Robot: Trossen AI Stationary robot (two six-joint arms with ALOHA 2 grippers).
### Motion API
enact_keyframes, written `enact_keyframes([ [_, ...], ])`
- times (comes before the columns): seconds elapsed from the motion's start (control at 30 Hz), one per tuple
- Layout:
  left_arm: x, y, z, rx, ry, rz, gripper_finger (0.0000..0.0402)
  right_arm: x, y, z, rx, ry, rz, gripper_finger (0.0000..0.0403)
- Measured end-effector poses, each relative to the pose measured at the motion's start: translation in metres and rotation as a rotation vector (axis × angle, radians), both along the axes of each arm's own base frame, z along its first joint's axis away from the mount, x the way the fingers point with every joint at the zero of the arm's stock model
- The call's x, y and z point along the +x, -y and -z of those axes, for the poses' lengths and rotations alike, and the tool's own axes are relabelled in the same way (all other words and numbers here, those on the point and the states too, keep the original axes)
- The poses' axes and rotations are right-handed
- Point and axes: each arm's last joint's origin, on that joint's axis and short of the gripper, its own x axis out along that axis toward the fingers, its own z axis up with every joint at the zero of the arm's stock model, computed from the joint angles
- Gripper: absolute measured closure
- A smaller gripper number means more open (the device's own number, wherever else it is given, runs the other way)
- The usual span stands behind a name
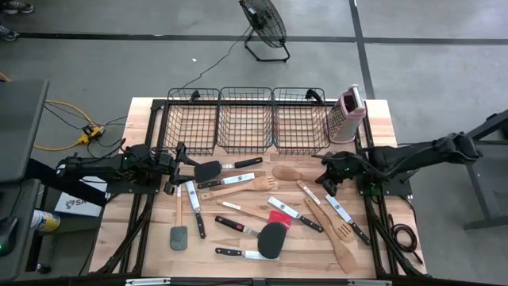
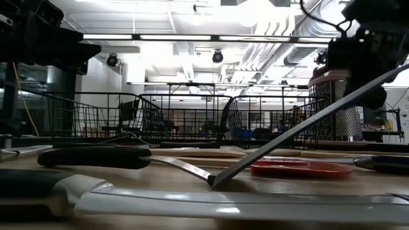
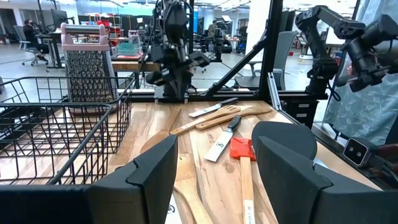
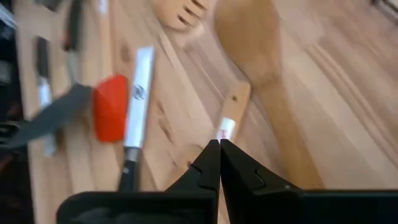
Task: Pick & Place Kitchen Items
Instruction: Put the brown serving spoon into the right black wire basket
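The kitchen items lie scattered flat on the wooden table. Among them are a wooden spoon (image 1: pixel 287 172), a black spatula (image 1: pixel 208 170), a red-headed spatula (image 1: pixel 279 216), a grey spatula (image 1: pixel 178 234) and black-handled knives (image 1: pixel 238 179). My left gripper (image 1: pixel 182 160) (image 3: pixel 217 180) is open. It is held level at the table's left side and points right, just short of the black spatula. My right gripper (image 1: pixel 329 181) (image 4: pixel 218 149) is shut and hangs over a pale wooden handle (image 4: pixel 231 115), beside the wooden spoon (image 4: pixel 261 56) and the red head (image 4: pixel 111 107).
Three black wire baskets (image 1: pixel 246 119) stand in a row along the far edge. The pink-and-white grater (image 1: pixel 348 115) (image 3: pixel 87 62) stands upright at their right end. More knives and wooden spatulas (image 1: pixel 343 230) cover the table's near right part. A fan stands on the floor beyond the table.
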Motion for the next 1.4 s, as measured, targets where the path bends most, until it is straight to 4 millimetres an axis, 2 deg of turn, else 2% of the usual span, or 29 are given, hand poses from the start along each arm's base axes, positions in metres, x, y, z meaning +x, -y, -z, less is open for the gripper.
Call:
enact_keyframes([
  [0.57, 0.000, 0.000, 0.000, 0.000, 0.000, 0.000, 0.0190, 0.015, -0.004, 0.030, -0.041, -0.228, -0.112, 0.0401],
  [0.7, 0.000, 0.000, 0.000, 0.000, 0.000, 0.000, 0.0190, 0.025, -0.009, 0.023, -0.126, -0.299, -0.167, 0.0401],
  [0.97, 0.000, 0.000, 0.000, 0.000, 0.000, 0.000, 0.0190, 0.050, -0.016, -0.001, -0.408, -0.398, -0.255, 0.0401],
  [1.4, 0.000, 0.000, 0.000, 0.000, 0.000, 0.000, 0.0190, 0.058, -0.015, 0.011, -0.433, -0.455, -0.273, 0.0401],
])
